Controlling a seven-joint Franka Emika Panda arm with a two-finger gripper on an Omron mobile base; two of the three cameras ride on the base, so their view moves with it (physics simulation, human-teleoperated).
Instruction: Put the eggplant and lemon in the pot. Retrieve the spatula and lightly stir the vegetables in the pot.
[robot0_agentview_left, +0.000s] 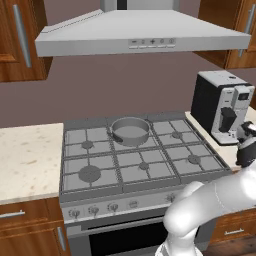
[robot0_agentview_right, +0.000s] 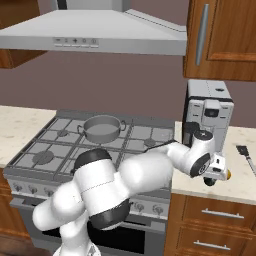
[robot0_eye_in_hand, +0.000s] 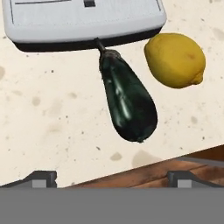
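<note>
**Hovering open-jawed over the eggplant and lemon on the counter**

Looking along the hand view, you have the gripper (robot0_eye_in_hand: 112, 178) with its jaws spread wide, one dark fingertip at 7 o'clock and the other at 5 o'clock of the picture, nothing between them. Both tips hang above the counter's front edge, clear of the produce.

Your eggplant (robot0_eye_in_hand: 127, 99) lies on the speckled counter (robot0_eye_in_hand: 48, 118) near the middle of that view, its stem end pointing to 12 o'clock and almost meeting the base of the coffee machine (robot0_eye_in_hand: 83, 19), its rounded end toward 6 o'clock. Your lemon (robot0_eye_in_hand: 176, 60) sits at about 2 o'clock from the eggplant, just beside it with a narrow strip of counter between them; its nubbed tip points to 4 o'clock.

From the right base view, you can see the arm bent across the stove's right front corner, with the hand (robot0_agentview_right: 216, 170) low over the counter in front of the coffee machine (robot0_agentview_right: 208, 116). A sliver of yellow lemon (robot0_agentview_right: 228, 175) shows at the hand's 3 o'clock side. Your spatula (robot0_agentview_right: 247, 156) lies on the counter at 3 o'clock of the hand, well apart from it, black blade toward the wall.

Your pot (robot0_agentview_left: 130, 131) stands on the stove (robot0_agentview_left: 140, 165) at the rear middle burner, at 12 o'clock of the cooktop. In the left base view the hand (robot0_agentview_left: 246, 145) sits at the right edge, in front of the coffee machine (robot0_agentview_left: 221, 106).
</note>
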